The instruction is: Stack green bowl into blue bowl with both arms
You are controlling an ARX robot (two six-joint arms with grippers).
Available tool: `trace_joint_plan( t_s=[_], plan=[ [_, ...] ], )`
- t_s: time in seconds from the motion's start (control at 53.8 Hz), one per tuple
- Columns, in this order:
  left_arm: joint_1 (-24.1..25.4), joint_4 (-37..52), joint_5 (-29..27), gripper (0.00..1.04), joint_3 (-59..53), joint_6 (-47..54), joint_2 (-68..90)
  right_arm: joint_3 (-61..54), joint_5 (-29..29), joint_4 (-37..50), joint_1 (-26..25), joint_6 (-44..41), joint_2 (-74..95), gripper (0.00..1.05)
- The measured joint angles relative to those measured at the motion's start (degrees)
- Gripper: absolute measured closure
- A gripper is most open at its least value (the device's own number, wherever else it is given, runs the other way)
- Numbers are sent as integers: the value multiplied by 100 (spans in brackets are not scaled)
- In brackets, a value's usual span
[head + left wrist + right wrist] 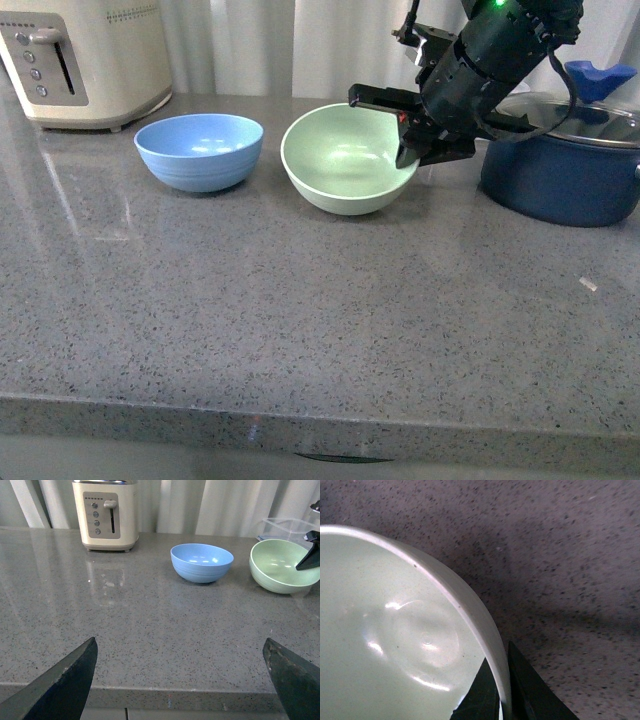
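The green bowl (345, 160) sits on the grey counter, just right of the blue bowl (199, 150); the two are close but apart. My right gripper (412, 148) is shut on the green bowl's right rim, one finger inside and one outside, as the right wrist view (502, 700) shows on the bowl (395, 630). My left gripper (180, 665) is open and empty above the counter's front edge, well short of the blue bowl (202, 562) and the green bowl (280, 567). The left arm is not in the front view.
A cream toaster (85, 60) stands at the back left, also in the left wrist view (105, 514). A dark navy pot (560, 160) with a glass lid stands right behind my right arm. The grey counter (300, 320) stretches to the front edge.
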Motion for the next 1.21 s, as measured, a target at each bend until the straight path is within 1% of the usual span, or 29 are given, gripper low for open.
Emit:
trace_joint_plan(
  t_s=[0.167, 0.297, 0.409, 0.557, 0.947, 1.022, 1.152, 1.207],
  plan=[
    [0, 0, 0, 7, 0, 0, 0, 776, -31, -350, -105, -4, 52, 104],
    [0, 0, 0, 7, 0, 0, 0, 1657, -173, -780, -59, 46, 236, 104],
    [0, 0, 0, 7, 0, 0, 0, 2251, -332, -1049, 55, 50, 444, 104],
    [0, 0, 0, 7, 0, 0, 0, 2721, -498, -1145, 260, 9, 675, 104],
    [0, 0, 0, 7, 0, 0, 0, 3545, -822, -1311, 706, -188, 1294, 104],
    [0, 0, 0, 7, 0, 0, 0, 3856, -894, -1425, 778, -234, 1510, 104],
    [0, 0, 0, 7, 0, 0, 0, 4878, -994, -1976, 890, -310, 2157, 104],
    [0, 0, 0, 7, 0, 0, 0, 5040, -1016, -2057, 907, -323, 2293, 104]
  ],
)
